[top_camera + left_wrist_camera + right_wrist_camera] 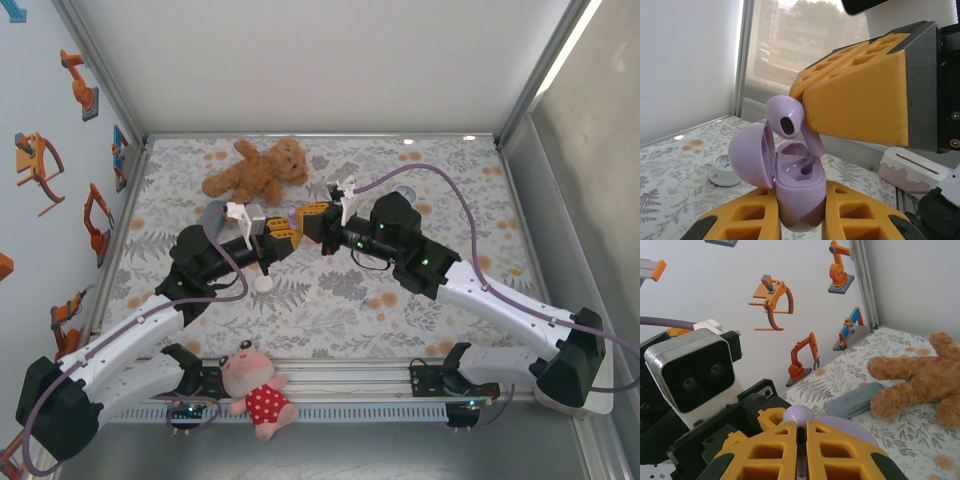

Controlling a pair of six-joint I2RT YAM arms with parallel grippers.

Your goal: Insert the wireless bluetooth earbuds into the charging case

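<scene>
L gripper (801, 214): clamped on purple case (800, 192), lid open, held above cloth, mid-table.
R gripper (800, 434): pinching purple earbud (785, 118), stem tip at case mouth, not seated.

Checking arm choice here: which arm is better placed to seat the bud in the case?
Right: the right gripper is shut on the purple bud, stem pointing into the open case. The left gripper is shut on the case, so it should probably just steady it.
</scene>
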